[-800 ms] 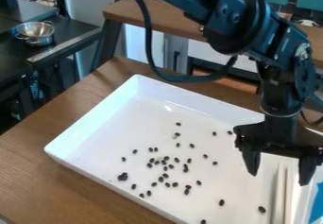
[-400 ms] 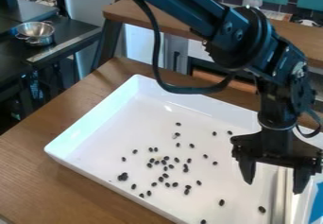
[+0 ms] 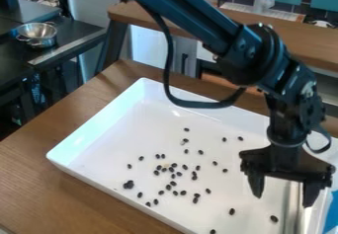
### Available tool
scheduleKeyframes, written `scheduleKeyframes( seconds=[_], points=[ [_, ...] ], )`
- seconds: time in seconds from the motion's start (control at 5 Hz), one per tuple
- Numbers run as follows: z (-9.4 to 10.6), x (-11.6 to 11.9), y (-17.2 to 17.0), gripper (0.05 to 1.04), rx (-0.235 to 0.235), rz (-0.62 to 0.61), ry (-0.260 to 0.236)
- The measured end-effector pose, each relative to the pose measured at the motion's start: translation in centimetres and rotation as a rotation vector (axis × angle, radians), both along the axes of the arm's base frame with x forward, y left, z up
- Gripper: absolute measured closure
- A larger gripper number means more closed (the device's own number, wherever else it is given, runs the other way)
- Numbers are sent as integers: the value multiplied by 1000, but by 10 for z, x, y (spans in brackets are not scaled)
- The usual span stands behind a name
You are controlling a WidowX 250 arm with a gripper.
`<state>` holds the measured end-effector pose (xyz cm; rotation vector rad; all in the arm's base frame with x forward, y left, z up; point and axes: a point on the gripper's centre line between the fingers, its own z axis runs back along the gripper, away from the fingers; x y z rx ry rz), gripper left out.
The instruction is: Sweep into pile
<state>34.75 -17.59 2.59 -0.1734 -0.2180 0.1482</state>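
The black gripper (image 3: 282,195) hangs over the right part of the white tray (image 3: 99,124), its two fingers spread apart and pointing down with nothing held. Below and between them lies a pale, long strip-like object (image 3: 292,213) near the tray's right side; its upper end is hidden by the gripper. Small dark beans (image 3: 173,175) are scattered on the tray floor, densest left of centre, with a tight clump (image 3: 128,184) towards the front left. A few stray ones, like a single bean (image 3: 274,218), lie near the strip.
The tray's raised walls surround the beans on a wooden table (image 3: 39,178). A blue item (image 3: 332,215) is at the right edge beside the tray. A metal bowl (image 3: 37,34) stands on a dark counter at the back left.
The gripper has come down and slightly left over the tray's right side, its fingers still spread. The beans and the strip have not visibly moved.
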Motion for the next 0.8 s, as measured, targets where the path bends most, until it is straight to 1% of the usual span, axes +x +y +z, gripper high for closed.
scheduleKeyframes(
  seconds=[0.4, 0.6, 0.8],
  points=[
    [0, 3, -4, 83, -15, 32, -23],
    [-17, 4, -5, 91, 12, 36, -2],
    [-24, 5, -5, 154, 22, 51, 10]
  ],
)
